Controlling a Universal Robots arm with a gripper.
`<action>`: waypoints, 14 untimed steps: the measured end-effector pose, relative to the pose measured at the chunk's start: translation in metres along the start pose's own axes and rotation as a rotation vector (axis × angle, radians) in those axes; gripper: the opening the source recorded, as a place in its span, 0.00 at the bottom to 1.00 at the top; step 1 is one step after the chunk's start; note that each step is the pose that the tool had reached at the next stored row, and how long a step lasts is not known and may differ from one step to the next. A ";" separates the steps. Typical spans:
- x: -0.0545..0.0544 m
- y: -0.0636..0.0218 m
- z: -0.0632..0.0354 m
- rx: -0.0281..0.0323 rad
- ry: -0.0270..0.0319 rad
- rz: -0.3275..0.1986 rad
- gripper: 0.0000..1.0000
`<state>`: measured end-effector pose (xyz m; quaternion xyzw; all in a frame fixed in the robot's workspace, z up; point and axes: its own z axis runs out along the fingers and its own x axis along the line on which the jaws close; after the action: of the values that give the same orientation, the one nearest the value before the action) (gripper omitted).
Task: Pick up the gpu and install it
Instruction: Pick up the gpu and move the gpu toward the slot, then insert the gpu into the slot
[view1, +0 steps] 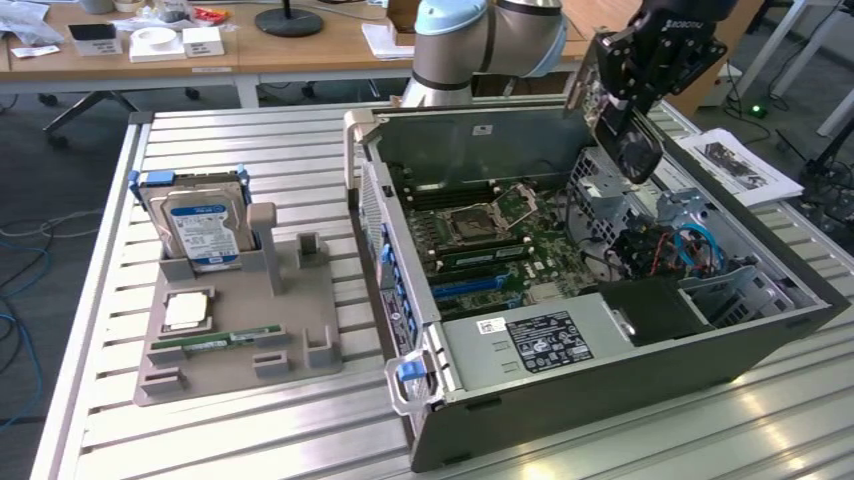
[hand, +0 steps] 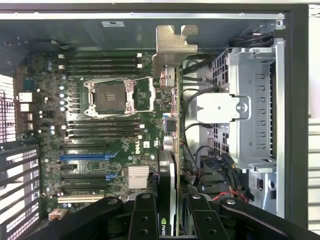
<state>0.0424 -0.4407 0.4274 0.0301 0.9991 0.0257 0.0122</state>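
Observation:
My gripper (view1: 638, 95) hangs above the back right of the open computer case (view1: 627, 385) in the exterior view, shut on the gpu (view1: 635, 150). The dark card points down from the fingers, over the case's interior. The wrist view looks along the gpu (hand: 172, 115) edge-on: its silver bracket (hand: 172, 42) is at the far end and its near end sits clamped between the two black fingers (hand: 145, 217). The gpu floats above the motherboard (hand: 100, 140), beside the CPU socket (hand: 111, 97) and apart from the blue slot (hand: 85, 156).
A grey holder (view1: 240, 340) on the slatted table carries a hard drive (view1: 200, 228), a CPU (view1: 184, 310) and a green memory stick (view1: 214, 341). A metal drive cage (hand: 250, 110) and loose cables (hand: 215, 165) lie close to the card. Papers (view1: 741, 165) lie at the exterior view's right.

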 end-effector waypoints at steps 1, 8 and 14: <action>-0.002 0.0002 0.0001 0.0000 0.0000 0.000 0.27; -0.003 0.0002 0.0001 0.0001 0.0000 0.000 0.27; -0.003 0.0002 0.0001 0.0001 0.0000 0.000 0.27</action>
<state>0.0450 -0.4407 0.4274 0.0301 0.9991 0.0257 0.0122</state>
